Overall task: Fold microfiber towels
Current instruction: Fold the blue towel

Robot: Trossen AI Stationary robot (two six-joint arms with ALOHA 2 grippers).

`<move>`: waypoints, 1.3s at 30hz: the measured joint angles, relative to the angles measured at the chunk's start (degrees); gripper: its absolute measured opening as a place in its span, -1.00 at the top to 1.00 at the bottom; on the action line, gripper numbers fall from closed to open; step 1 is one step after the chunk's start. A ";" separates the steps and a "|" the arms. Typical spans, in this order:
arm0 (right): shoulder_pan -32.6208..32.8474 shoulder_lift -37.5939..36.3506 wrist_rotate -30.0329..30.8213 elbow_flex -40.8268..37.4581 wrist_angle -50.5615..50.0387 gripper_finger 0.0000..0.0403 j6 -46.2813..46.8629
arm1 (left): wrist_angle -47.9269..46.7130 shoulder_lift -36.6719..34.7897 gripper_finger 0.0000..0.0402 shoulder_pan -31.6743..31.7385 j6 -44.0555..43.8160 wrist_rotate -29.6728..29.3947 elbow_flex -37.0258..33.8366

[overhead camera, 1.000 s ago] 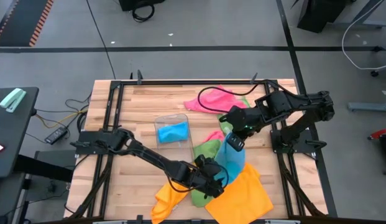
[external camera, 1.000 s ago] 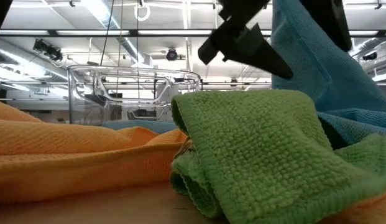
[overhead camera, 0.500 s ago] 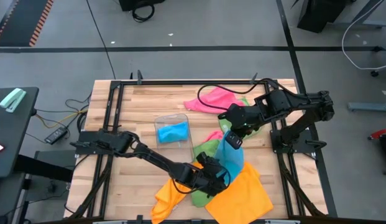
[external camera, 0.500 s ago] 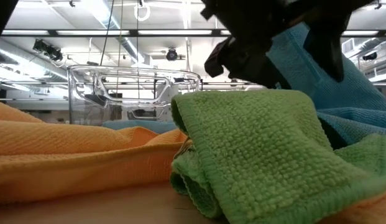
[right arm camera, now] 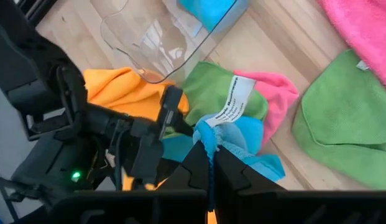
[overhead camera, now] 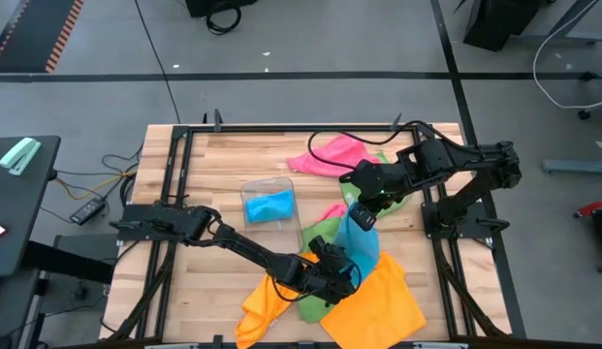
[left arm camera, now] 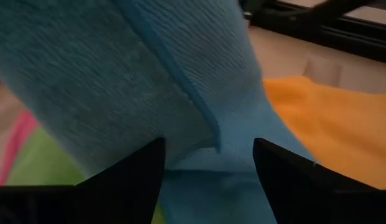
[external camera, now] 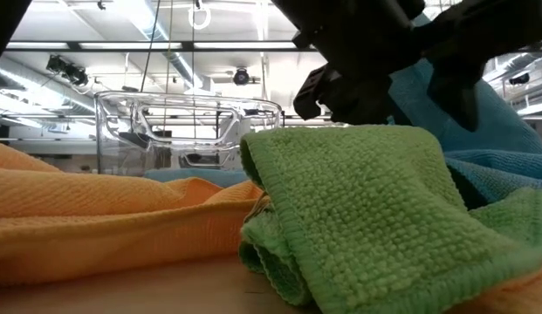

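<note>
Right gripper (right arm camera: 209, 167) clenched on the top corner of the sky blue towel (overhead camera: 362, 242), holding it lifted so the cloth hangs down from the fingers over the pile; a white care label (right arm camera: 233, 102) sits just beyond the pinch point. Left gripper (overhead camera: 344, 281) low at the hanging towel's bottom edge, fingers (left arm camera: 127, 177) spread with the blue cloth between them, not clearly pinched yet, so grip cannot be told. Orange towel (overhead camera: 388, 301) lies flat under and beyond the left gripper, a second orange fold (overhead camera: 257, 310) beside it. Green towel (external camera: 358, 218) bunched just under the left gripper, touching the orange. Pink towel (overhead camera: 339, 155) and another green towel (right arm camera: 339, 121) lie behind the right gripper, apart from the pile. Clear tray (overhead camera: 269, 206), with a folded blue cloth (overhead camera: 269, 205) inside, stands off to the side of both grippers.
</note>
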 joint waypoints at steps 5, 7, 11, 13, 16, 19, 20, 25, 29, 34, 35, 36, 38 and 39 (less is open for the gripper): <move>0.96 0.00 -2.17 0.00 0.00 0.97 0.93 | -0.30 0.00 -0.08 0.22 0.05 -2.15 0.00; 1.14 0.00 -2.35 0.00 0.00 0.97 1.09 | -0.39 0.00 -0.01 0.24 0.05 -2.15 0.00; 1.14 0.00 -2.57 0.00 0.00 0.97 0.68 | -0.45 0.00 0.13 0.33 -0.70 -2.13 0.00; 1.10 0.00 -2.57 0.00 0.00 0.97 0.30 | -0.33 0.00 0.20 0.30 -1.59 -2.06 0.09; 1.10 0.00 -2.57 0.00 0.13 0.97 0.07 | -0.34 0.00 0.31 -0.36 -1.23 -1.50 1.61; 1.08 0.00 -2.05 0.00 0.28 0.97 -0.53 | -1.49 -0.05 0.41 -1.38 1.20 -1.48 4.37; 1.08 0.00 -1.95 0.00 0.31 0.97 -0.94 | -2.43 -0.04 0.45 -1.75 2.77 -1.42 5.79; 0.84 0.00 -1.92 0.00 0.37 0.97 -2.67 | -4.02 -0.26 0.51 -3.10 15.54 -1.35 11.80; 0.49 0.00 -1.55 0.00 0.75 0.97 -3.15 | -8.62 -0.43 0.44 -2.61 18.31 -1.42 15.73; 0.51 0.00 -0.85 0.00 2.09 0.97 -3.13 | -9.21 0.11 0.26 0.89 7.76 1.59 14.02; 0.51 0.00 -0.84 0.00 2.17 0.97 -3.13 | -8.65 0.31 0.23 1.77 5.73 4.47 13.92; 0.51 0.00 -0.82 0.00 2.15 0.97 -3.11 | -8.66 0.37 0.20 2.54 3.82 6.80 13.72; 0.53 0.00 -0.82 0.00 2.14 0.97 -3.02 | -9.13 0.53 0.17 3.65 1.09 9.53 13.30; 0.55 0.00 -0.82 0.00 2.13 0.97 -3.02 | -9.96 0.57 0.16 4.06 0.03 9.69 13.27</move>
